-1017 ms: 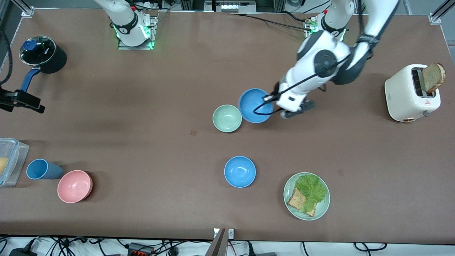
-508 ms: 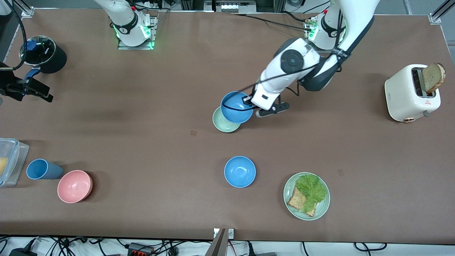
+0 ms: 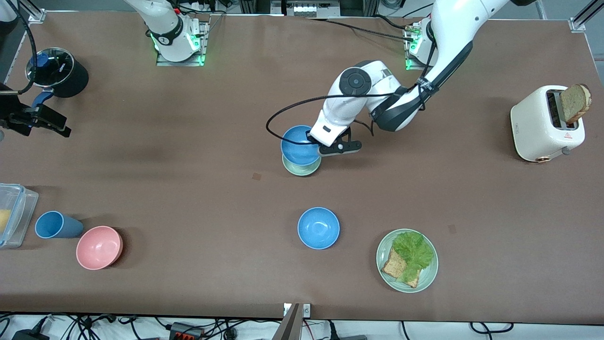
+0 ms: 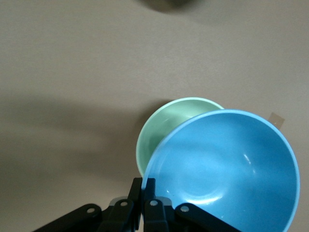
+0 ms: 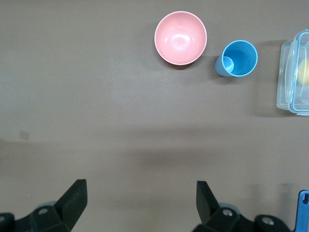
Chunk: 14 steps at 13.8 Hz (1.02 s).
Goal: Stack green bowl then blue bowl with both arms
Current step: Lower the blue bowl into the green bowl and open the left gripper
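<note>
My left gripper (image 3: 315,141) is shut on the rim of a sky-blue bowl (image 3: 298,144) and holds it in the air over the pale green bowl (image 3: 302,170), covering most of it. In the left wrist view the fingers (image 4: 137,186) pinch the blue bowl's (image 4: 227,164) rim, and the green bowl (image 4: 159,130) shows as a crescent beneath. A second blue bowl (image 3: 318,228) sits on the table nearer the front camera. My right gripper (image 3: 49,125) is open and empty (image 5: 140,193), up over the right arm's end of the table.
A pink bowl (image 3: 99,247), a blue cup (image 3: 56,225) and a clear container (image 3: 14,212) stand at the right arm's end. A black pot (image 3: 56,71) is near the right gripper. A green plate (image 3: 430,276) with lettuce and toast and a white toaster (image 3: 547,123) are toward the left arm's end.
My left gripper has carried the blue bowl from beside the green bowl to over it. The right gripper shifted slightly near the pot, then stayed still.
</note>
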Tool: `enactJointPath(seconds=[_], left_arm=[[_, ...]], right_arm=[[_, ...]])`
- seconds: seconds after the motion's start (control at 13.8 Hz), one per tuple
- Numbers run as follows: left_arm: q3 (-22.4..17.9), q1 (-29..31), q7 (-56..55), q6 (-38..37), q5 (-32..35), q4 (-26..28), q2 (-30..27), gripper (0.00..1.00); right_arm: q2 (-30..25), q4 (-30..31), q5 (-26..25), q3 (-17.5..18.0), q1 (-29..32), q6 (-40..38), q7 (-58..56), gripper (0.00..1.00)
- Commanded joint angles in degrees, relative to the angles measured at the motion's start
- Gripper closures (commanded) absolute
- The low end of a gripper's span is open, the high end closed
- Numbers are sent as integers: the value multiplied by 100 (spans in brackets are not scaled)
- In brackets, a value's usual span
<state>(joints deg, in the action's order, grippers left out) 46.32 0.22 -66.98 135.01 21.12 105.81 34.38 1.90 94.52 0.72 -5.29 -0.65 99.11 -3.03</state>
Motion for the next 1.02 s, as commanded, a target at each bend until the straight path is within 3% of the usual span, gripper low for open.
enactJointPath(seconds=[0.0,0.29,0.36,0.44,0.51,0.58,0.94], left_arm=[[-202,-171,193,-36,374,-281,209,97],[-211,-180,273,-45,393,-403,402,93],[-211,-180,256,-53,384,-465,411,79],[-211,-128,247,-88,376,-526,420,53],[-202,-84,247,-123,358,-527,411,46],[-202,-74,247,-141,358,-527,385,42],[34,180,212,-666,358,-553,18,38]], right_arm=[[-32,14,-46,28,-5,38,-93,0],[-32,23,-46,54,38,38,-101,0],[-23,23,-37,54,91,38,-75,0],[3,23,-46,63,91,38,-84,0],[3,23,-37,89,109,38,-84,0],[3,14,-46,98,109,38,-93,0],[-14,14,-37,370,276,29,-49,0]])
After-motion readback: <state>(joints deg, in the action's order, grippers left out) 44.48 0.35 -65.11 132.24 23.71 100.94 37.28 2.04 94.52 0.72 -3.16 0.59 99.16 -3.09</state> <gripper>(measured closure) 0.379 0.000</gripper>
